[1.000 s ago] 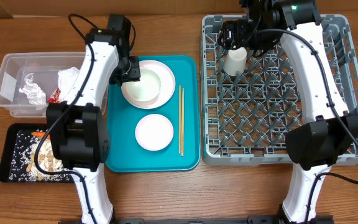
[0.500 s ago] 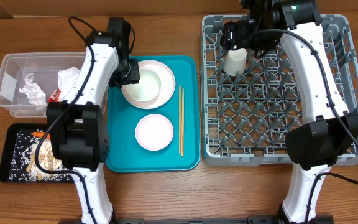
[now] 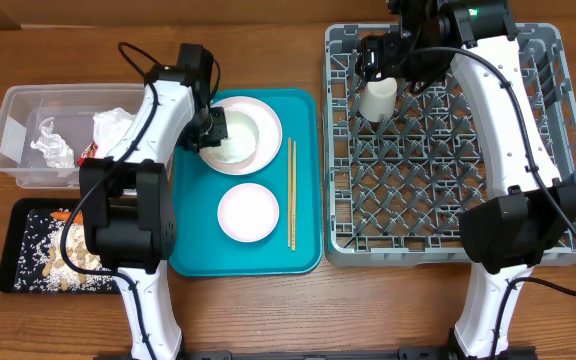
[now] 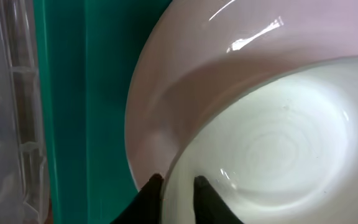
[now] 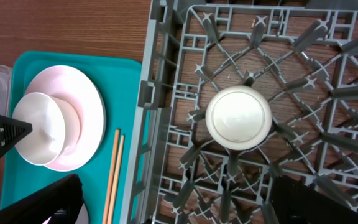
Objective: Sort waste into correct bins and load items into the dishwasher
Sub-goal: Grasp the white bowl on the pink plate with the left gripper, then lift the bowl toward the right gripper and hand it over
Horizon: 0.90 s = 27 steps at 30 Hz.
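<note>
The bowl (image 4: 278, 143) is found a little left of the middle of the overhead frame, seated inside the pink-white plate (image 3: 271, 130) on the teal tray (image 3: 308, 240). Its left rim is taken between the fingers (image 4: 151, 190) of the left tool (image 4: 178, 186). One finger is seen outside the wall and the other inside, with only a narrow gap, so the bowl is judged to be gripped by its rim.

Lower on the same tray a small plate (image 3: 248, 212) and the chopsticks (image 3: 291, 195) are laid, apart from each other. At the right of the frame the grey rack (image 3: 558, 150) is placed. In its upper left part the cup (image 3: 378, 100) is stood mouth-down between the pegs. Above it the right tool (image 3: 383, 62) is opened wide and nothing is held in it.

The step in hand is judged to be the lifting of the bowl out of the plate. It should first be raised straight up, so that the plate is not dragged along. The rim hold is thin and the glaze looks smooth, so a slow carry is advised. A free row of pegs away from the cup and the right arm should be chosen.
</note>
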Each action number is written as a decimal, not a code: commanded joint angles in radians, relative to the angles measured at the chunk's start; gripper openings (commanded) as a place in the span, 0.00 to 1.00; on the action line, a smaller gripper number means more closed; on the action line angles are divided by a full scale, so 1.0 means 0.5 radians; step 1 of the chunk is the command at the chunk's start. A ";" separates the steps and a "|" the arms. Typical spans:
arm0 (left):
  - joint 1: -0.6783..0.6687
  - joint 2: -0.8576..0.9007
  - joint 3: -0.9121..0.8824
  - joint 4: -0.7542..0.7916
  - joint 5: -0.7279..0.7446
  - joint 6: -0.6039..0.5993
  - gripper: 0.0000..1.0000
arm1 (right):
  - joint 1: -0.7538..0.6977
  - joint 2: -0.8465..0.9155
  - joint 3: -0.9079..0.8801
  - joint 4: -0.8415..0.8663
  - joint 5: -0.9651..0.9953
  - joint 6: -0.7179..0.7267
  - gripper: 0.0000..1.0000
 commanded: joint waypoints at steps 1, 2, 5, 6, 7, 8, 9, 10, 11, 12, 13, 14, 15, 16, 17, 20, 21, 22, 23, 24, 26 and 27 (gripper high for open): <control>0.006 0.027 -0.023 0.008 0.019 -0.018 0.05 | 0.004 -0.016 0.032 0.004 0.008 -0.008 1.00; 0.005 0.027 -0.023 0.008 0.019 -0.018 0.04 | 0.004 -0.016 0.032 0.005 0.008 -0.008 1.00; 0.008 0.021 0.002 -0.005 0.018 -0.018 0.04 | 0.004 -0.016 0.032 0.005 0.008 -0.008 1.00; 0.008 0.014 0.017 -0.008 0.014 -0.015 0.04 | 0.004 -0.016 0.032 0.008 0.008 -0.007 1.00; 0.008 0.004 0.037 -0.014 0.008 -0.010 0.04 | 0.004 -0.016 0.032 0.018 0.008 -0.008 1.00; 0.008 -0.010 0.066 -0.021 0.002 -0.010 0.04 | 0.004 -0.016 0.032 0.033 0.007 -0.008 1.00; 0.008 -0.027 0.106 -0.027 0.000 -0.009 0.04 | 0.004 -0.016 0.032 0.053 0.007 -0.008 1.00; 0.008 -0.047 0.146 -0.034 0.002 -0.010 0.04 | 0.004 -0.016 0.032 0.076 0.007 -0.008 1.00; 0.008 -0.069 0.201 -0.043 0.004 -0.010 0.04 | 0.004 -0.017 0.032 0.105 0.005 -0.007 1.00; 0.008 -0.091 0.254 -0.056 0.005 -0.010 0.04 | 0.004 -0.017 0.032 0.124 0.005 -0.007 1.00; 0.007 -0.110 0.312 -0.072 0.015 -0.011 0.04 | 0.004 -0.017 0.033 0.142 -0.002 -0.007 1.00; 0.004 -0.127 0.367 -0.094 0.034 -0.011 0.04 | 0.004 -0.017 0.033 0.155 -0.027 -0.007 1.00; -0.002 -0.144 0.428 -0.120 0.063 -0.009 0.04 | 0.004 -0.017 0.033 0.159 -0.066 -0.008 1.00; -0.010 -0.160 0.493 -0.156 0.092 -0.010 0.04 | 0.004 -0.017 0.033 0.166 -0.112 -0.008 1.00; -0.021 -0.172 0.541 -0.185 0.114 -0.009 0.04 | 0.004 -0.017 0.033 0.172 -0.151 -0.006 1.00; -0.069 -0.192 0.672 -0.276 0.130 -0.008 0.04 | 0.029 -0.017 0.033 0.169 -0.175 0.066 1.00; -0.087 -0.196 0.697 -0.294 0.129 -0.008 0.04 | 0.046 -0.017 0.033 0.167 -0.175 0.069 1.00; -0.108 -0.196 0.715 -0.303 0.130 -0.008 0.04 | 0.073 -0.017 0.033 0.166 -0.175 0.068 1.00; -0.134 -0.197 0.728 -0.305 0.130 -0.002 0.04 | 0.102 -0.017 0.033 0.166 -0.175 0.068 1.00; -0.155 -0.197 0.733 -0.305 0.129 0.000 0.04 | 0.131 -0.017 0.033 0.168 -0.175 0.068 1.00; -0.200 -0.197 0.735 -0.302 0.127 0.006 0.04 | 0.203 -0.016 0.032 0.175 -0.163 0.067 1.00; -0.221 -0.197 0.736 -0.301 0.128 0.006 0.04 | 0.240 -0.014 0.032 0.178 -0.135 0.068 1.00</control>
